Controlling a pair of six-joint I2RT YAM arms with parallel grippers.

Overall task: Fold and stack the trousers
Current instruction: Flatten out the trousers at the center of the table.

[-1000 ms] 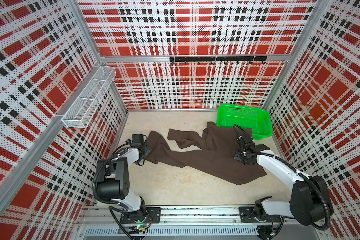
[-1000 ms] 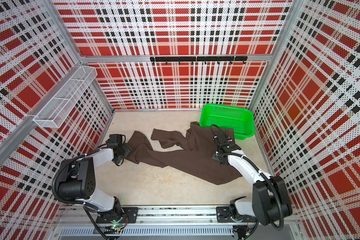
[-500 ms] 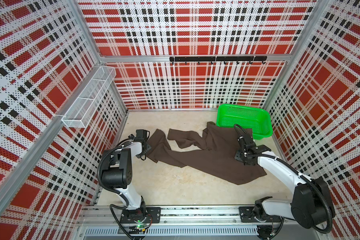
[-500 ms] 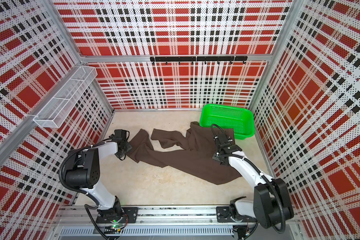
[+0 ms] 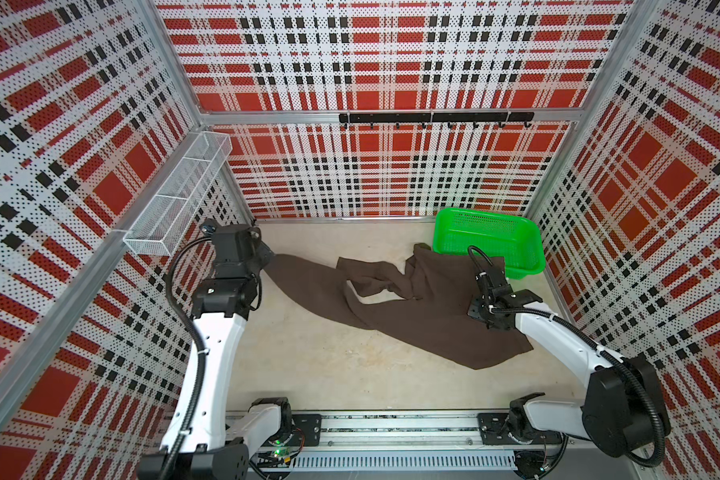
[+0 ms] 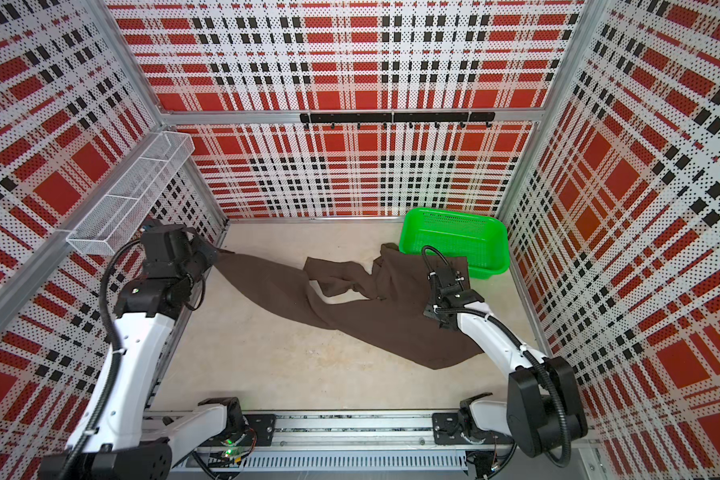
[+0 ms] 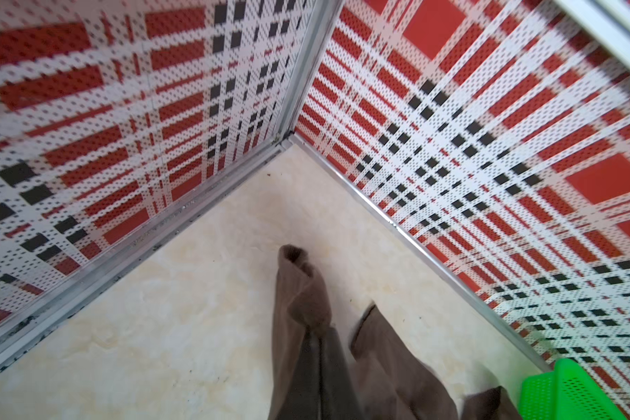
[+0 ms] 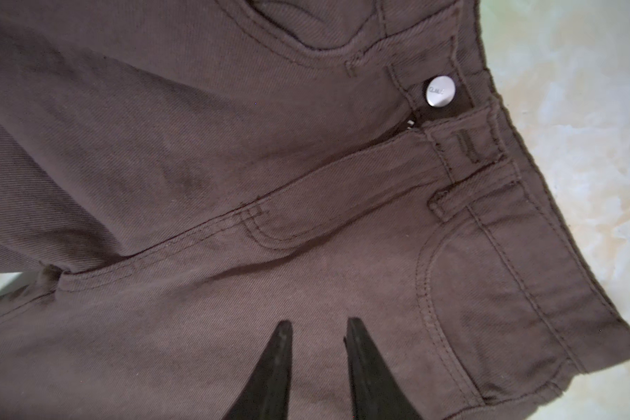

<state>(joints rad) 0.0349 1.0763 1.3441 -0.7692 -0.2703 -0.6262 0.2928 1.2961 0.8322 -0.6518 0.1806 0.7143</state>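
trousers | dark brown; unfolded; front up; one leg stretched out; other crumpled

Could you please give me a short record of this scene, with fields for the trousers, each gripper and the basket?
trousers: unfolded on the table, one leg stretched toward the left arm, the other crumpled
left gripper: shut on the stretched leg's end
right gripper: open, fingertips apart over the front, near the waist button
basket: green, empty, beside the waist end
fold: not yet begun
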